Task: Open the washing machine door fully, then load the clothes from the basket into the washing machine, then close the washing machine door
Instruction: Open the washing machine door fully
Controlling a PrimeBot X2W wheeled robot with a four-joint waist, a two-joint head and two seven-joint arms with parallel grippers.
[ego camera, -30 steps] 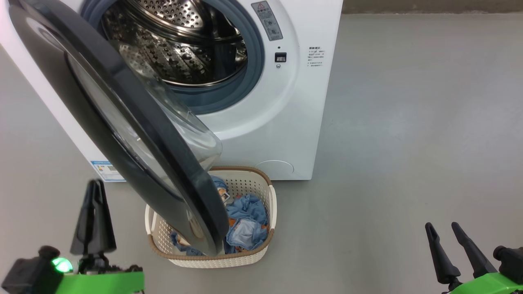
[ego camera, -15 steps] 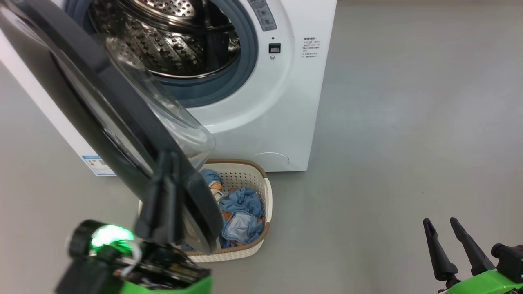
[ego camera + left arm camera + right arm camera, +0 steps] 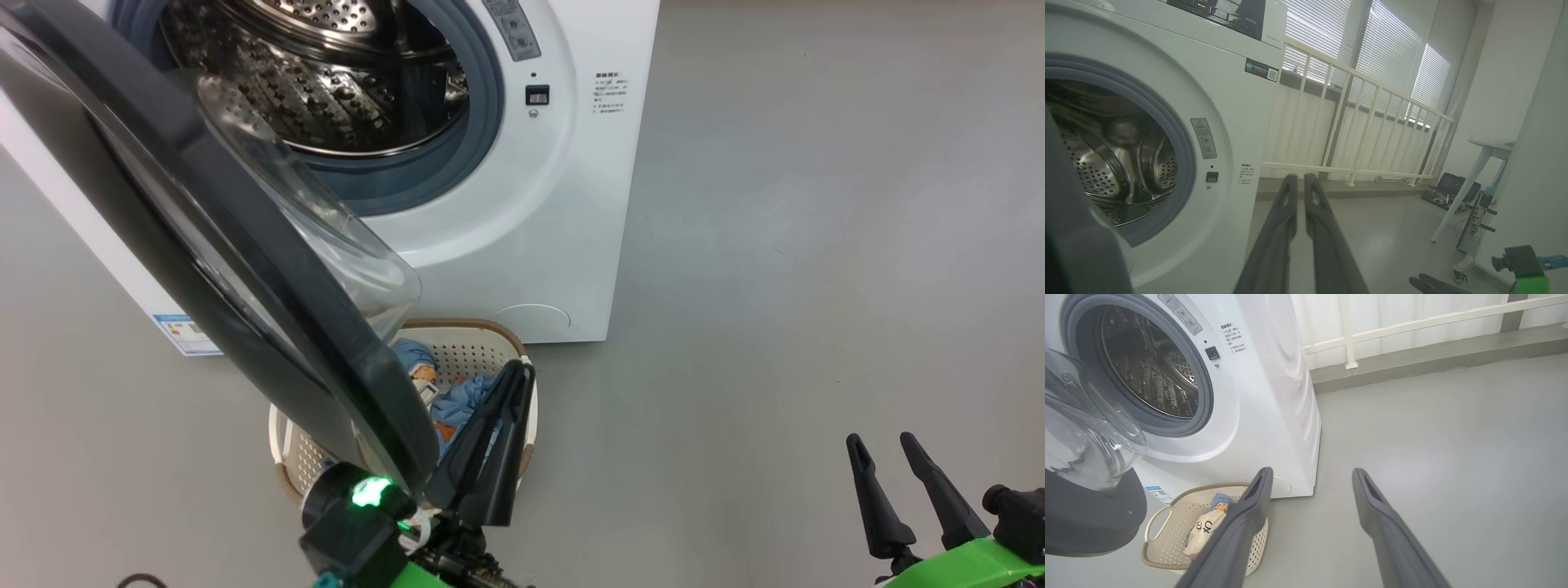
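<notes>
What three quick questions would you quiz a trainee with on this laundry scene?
1. True or false: the washing machine door is shut.
2. Where are the clothes? A) drum B) basket C) floor
3. Which one is open, the left gripper or the right gripper?
Key: 1 false, it stands open; 2 B; 3 the right gripper.

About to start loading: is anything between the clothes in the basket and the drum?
Yes. The part-open door hangs over the basket's left part, covering some clothes and crossing the path to the drum.
</notes>
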